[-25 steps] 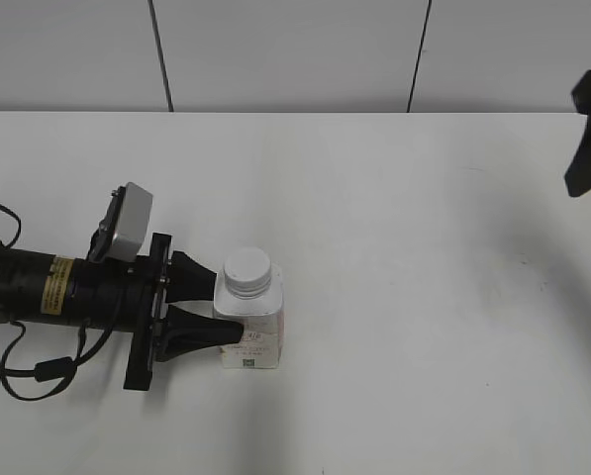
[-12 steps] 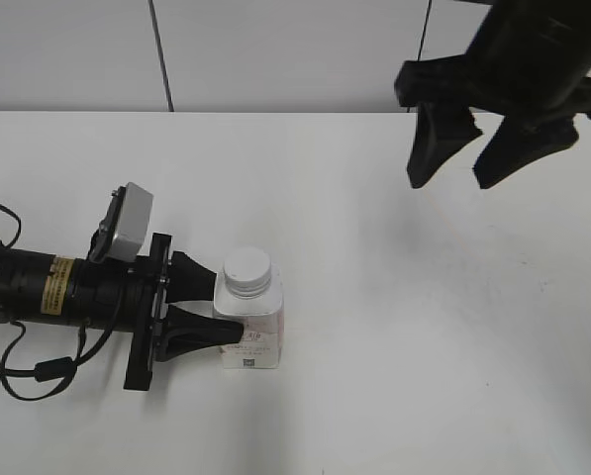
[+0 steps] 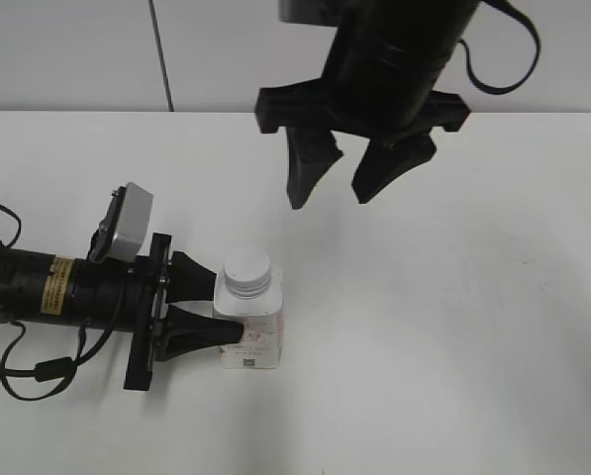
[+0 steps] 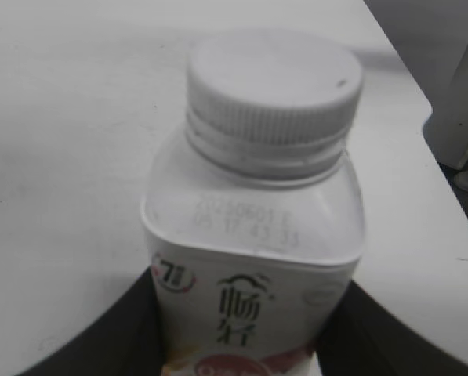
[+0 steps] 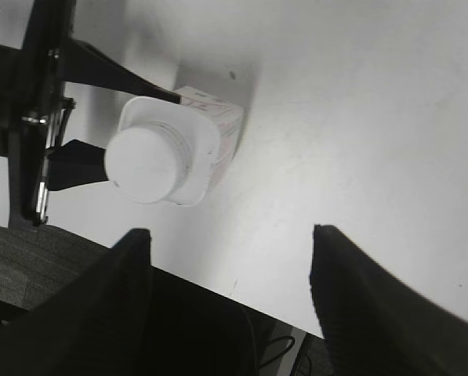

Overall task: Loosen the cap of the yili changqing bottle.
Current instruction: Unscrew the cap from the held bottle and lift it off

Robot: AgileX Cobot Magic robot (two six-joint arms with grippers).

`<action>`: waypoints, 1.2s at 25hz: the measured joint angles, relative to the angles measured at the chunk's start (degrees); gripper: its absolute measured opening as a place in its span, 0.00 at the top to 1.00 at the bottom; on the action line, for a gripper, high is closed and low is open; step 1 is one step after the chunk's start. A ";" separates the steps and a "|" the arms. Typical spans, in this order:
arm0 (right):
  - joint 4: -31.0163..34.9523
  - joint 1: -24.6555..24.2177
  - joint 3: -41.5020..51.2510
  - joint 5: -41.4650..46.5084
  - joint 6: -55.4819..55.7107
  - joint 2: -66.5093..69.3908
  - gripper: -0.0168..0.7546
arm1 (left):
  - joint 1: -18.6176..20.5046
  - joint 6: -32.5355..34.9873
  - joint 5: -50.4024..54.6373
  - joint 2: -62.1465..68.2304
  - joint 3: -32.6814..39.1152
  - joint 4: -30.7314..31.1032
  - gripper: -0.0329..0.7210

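The yili changqing bottle [image 3: 251, 332], small, squarish and white with pink-red print, stands upright on the white table [image 3: 453, 317]. Its ribbed white cap [image 3: 247, 270] sits on the neck. My left gripper [image 3: 216, 312] lies low on the table and is shut on the bottle's body, one black finger on each side. In the left wrist view the bottle [image 4: 253, 274] and cap [image 4: 271, 98] fill the frame. My right gripper [image 3: 331, 194] hangs open and empty in the air, above and to the right of the cap. The right wrist view shows the cap [image 5: 149, 160] from above, ahead of the open fingers [image 5: 230, 235].
The left arm's black body and cables [image 3: 38, 297] lie along the table's left side. A white panelled wall [image 3: 275, 49] runs behind the table. The table's edge [image 5: 241, 305] shows in the right wrist view.
My right arm has swung in from the upper right toward the middle, ending above and right of the bottle. The left gripper and bottle have not moved.
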 joint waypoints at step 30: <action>-3.89 8.46 -9.49 0.10 -1.27 15.06 0.33 | 0.00 0.00 0.00 0.00 0.00 0.00 0.51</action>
